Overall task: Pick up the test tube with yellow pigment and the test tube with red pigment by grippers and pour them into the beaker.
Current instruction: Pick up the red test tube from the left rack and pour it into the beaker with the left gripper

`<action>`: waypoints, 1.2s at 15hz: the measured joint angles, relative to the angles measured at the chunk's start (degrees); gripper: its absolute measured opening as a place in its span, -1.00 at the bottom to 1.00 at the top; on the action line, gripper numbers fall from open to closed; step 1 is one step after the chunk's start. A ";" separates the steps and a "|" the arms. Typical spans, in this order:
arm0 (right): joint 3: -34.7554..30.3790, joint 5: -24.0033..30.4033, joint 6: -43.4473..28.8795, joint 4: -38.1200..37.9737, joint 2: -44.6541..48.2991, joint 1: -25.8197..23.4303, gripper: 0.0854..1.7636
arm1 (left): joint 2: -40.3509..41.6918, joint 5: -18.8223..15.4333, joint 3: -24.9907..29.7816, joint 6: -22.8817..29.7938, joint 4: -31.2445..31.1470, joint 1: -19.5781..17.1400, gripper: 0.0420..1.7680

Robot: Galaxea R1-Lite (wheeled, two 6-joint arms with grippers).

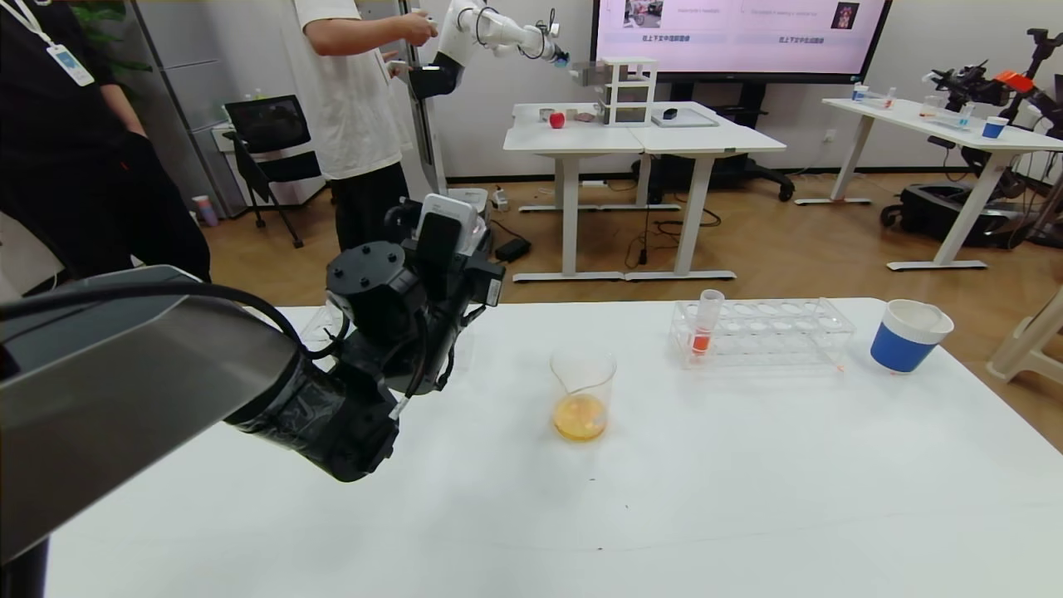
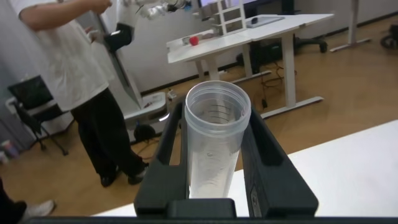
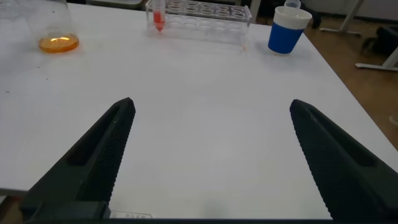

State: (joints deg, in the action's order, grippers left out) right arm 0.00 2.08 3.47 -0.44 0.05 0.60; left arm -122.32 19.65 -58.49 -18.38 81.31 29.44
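right gripper point(image 3: 211, 155) is seen only in its wrist view, low over the near white table point(image 1: 664, 498), fingers point(image 3: 106, 149) spread wide, nothing between them. left gripper point(image 2: 214, 134) is raised over the left part of the table, left of the beaker; in the head view only its black wrist shows. in the left wrist view its fingers point(image 2: 165, 155) are clamped on both sides of a clear tube point(image 2: 214, 134), open mouth toward the camera, no liquid visible inside; whether this is the yellow tube cannot be told.

beaker point(image 1: 583, 394) stands upright mid-table with a shallow layer of orange-yellow liquid at the bottom, apart from both grippers. farther right, a clear rack point(image 1: 764, 332) lies near the far edge; the red tube point(image 1: 706, 324) stands upright in its left end, orange-red liquid in the lower part. a blue-and-white cup point(image 1: 909, 336) stands just right of the rack, not touching it.

beyond the table: a person in a white shirt point(image 1: 349, 91) beside a white robot arm point(image 1: 490, 33), more white desks point(image 1: 648, 133), a wall screen point(image 1: 739, 33).
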 joint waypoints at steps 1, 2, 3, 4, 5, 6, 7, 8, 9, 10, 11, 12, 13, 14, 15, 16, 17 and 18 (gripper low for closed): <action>0.00 0.00 0.00 0.00 0.00 0.00 0.97 | 0.30 3.89 -0.30 3.95 -1.41 0.22 -0.47; 0.00 0.00 0.00 0.00 0.00 0.00 0.97 | 0.55 7.79 -1.04 7.78 -3.94 0.22 -0.47; 0.00 0.00 0.00 0.00 0.00 0.00 0.97 | 0.77 10.36 -1.93 10.62 -6.51 0.10 -0.47; 0.00 0.00 0.00 0.00 0.00 0.00 0.97 | 1.04 11.61 -2.51 12.37 -8.35 -0.15 -0.47; 0.00 0.00 -0.01 0.00 0.00 0.00 0.97 | 1.35 11.90 -2.84 12.93 -9.09 -0.37 -0.47; 0.00 0.00 0.00 0.00 0.00 0.00 0.97 | 1.67 11.87 -3.02 13.02 -9.24 -0.54 -0.47; 0.00 0.00 0.00 0.00 0.00 0.00 0.97 | 2.15 11.48 -3.08 13.04 -9.55 -0.91 -0.47; 0.00 0.00 0.00 0.00 0.00 0.00 0.97 | 2.94 10.85 -2.95 13.20 -11.02 -1.68 -0.47; 0.00 0.00 -0.01 0.00 0.00 0.00 0.97 | 3.89 10.30 -2.41 13.42 -12.90 -3.21 -0.47; 0.00 0.00 0.00 0.00 0.00 0.00 0.97 | 4.85 9.69 -1.76 13.64 -14.45 -5.35 -0.47; 0.00 0.00 0.00 0.02 0.00 0.00 0.97 | 5.89 8.73 -1.15 13.84 -15.24 -8.12 -0.47; 0.00 0.00 0.00 0.00 0.00 -0.02 0.97 | 6.85 7.58 -0.60 13.95 -15.54 -11.03 -0.47; 0.00 0.00 0.00 0.00 0.00 0.02 0.97 | 7.85 5.73 0.30 14.23 -15.65 -14.18 -0.47; 0.00 0.00 -0.01 0.00 0.00 0.00 0.97 | 8.96 2.95 1.60 14.81 -15.71 -17.74 -0.47; 0.00 0.00 -0.01 0.00 0.00 0.00 0.97 | 9.86 0.66 2.76 15.27 -15.76 -21.15 -0.47; 0.00 0.00 0.00 0.00 0.00 0.00 0.97 | 10.63 -1.11 3.62 15.63 -15.76 -24.43 -0.47; 0.00 0.00 0.00 0.02 0.00 0.00 0.97 | 11.19 -2.32 4.14 16.19 -15.74 -27.66 -0.47; 0.00 0.00 0.00 -0.02 0.00 0.00 0.97 | 11.46 -3.36 4.45 16.82 -15.76 -30.18 -0.47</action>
State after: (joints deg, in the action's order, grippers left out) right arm 0.00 2.08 3.47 -0.46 0.05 0.60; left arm -110.86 16.29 -54.04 -1.56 65.55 -0.74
